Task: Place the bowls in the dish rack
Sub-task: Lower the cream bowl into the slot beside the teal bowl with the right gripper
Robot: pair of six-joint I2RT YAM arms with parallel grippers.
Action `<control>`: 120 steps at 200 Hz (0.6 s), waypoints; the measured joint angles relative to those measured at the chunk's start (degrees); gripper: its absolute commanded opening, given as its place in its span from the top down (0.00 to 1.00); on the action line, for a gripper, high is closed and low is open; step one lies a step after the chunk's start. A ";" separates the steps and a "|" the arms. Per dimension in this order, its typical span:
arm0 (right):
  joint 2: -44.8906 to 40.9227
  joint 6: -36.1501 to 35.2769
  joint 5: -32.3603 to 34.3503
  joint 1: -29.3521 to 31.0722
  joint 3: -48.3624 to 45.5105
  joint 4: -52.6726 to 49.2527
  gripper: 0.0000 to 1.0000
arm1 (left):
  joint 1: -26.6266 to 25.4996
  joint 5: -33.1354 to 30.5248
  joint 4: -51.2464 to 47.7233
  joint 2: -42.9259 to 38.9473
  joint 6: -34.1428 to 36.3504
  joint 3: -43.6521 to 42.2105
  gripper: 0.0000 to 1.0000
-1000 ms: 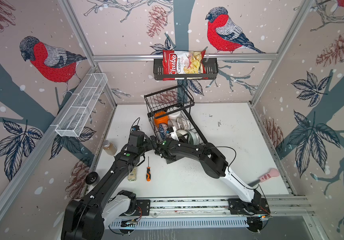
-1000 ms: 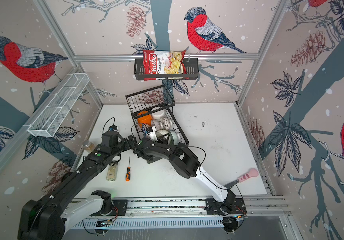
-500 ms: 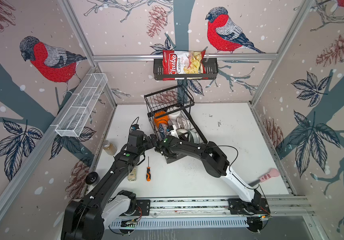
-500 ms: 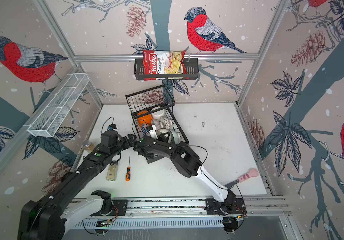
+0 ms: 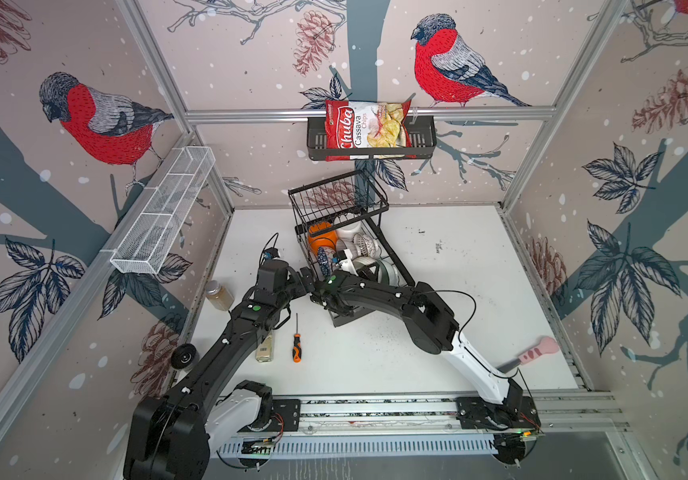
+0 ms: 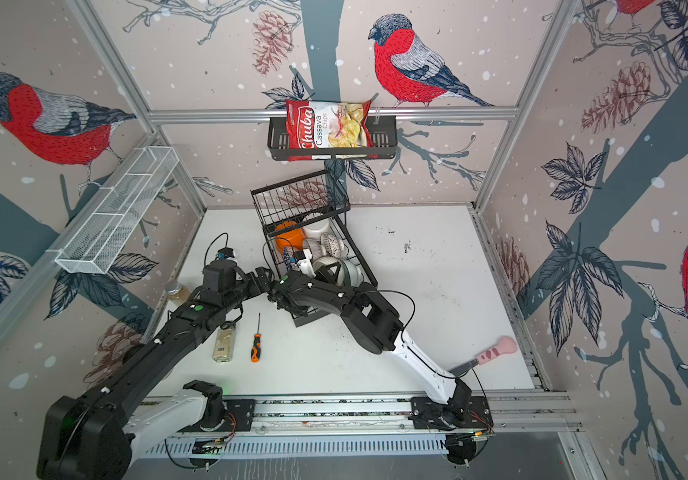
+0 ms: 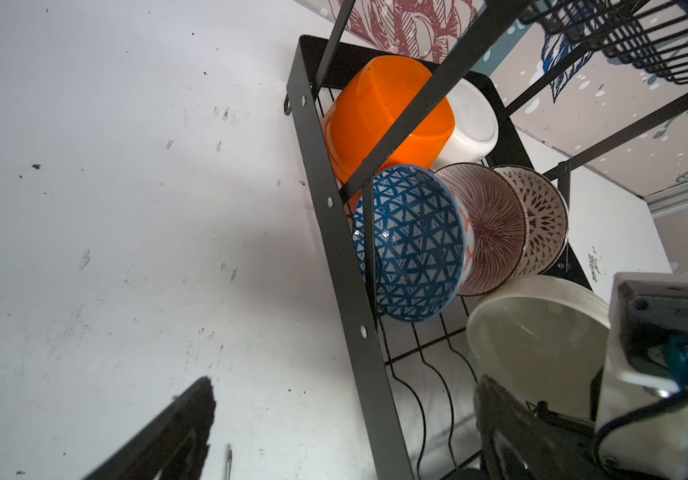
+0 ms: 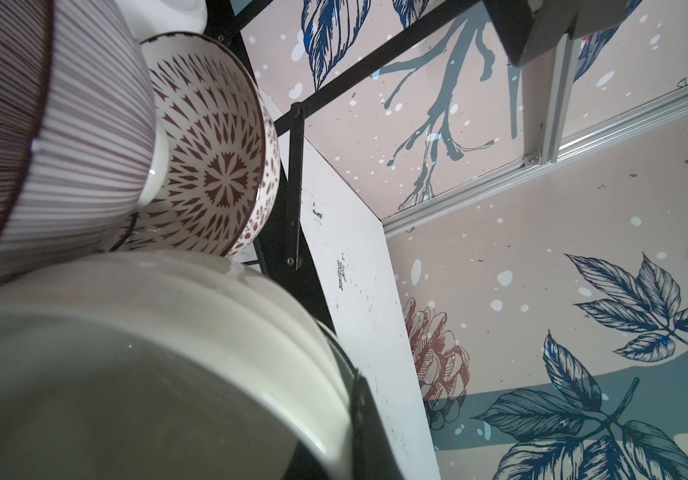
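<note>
The dish rack stands mid-table, toward the back wall; bowls sit on edge in its lower tray, the front bowl before the rest; a chips bag lies in the shelf basket above and behind; jar, bottle and screwdriver lie left of the rack; a knife lies front right.

The 2 arms reach inward, left claw spread wide, right claw closed tight.

A robotics lab test cell: aluminium frame, bird-print panel walls, white tabletop, base rail.
</note>
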 measured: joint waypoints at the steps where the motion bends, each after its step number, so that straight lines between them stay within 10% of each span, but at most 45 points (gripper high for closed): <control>1: 0.00 0.00 0.00 0.00 0.00 0.00 1.00 | 0.00 0.00 0.00 0.02 0.00 0.00 0.04; 120: 1.62 -0.39 3.98 3.48 -1.66 -0.85 1.00 | 0.04 0.33 -2.10 0.24 0.46 0.35 0.04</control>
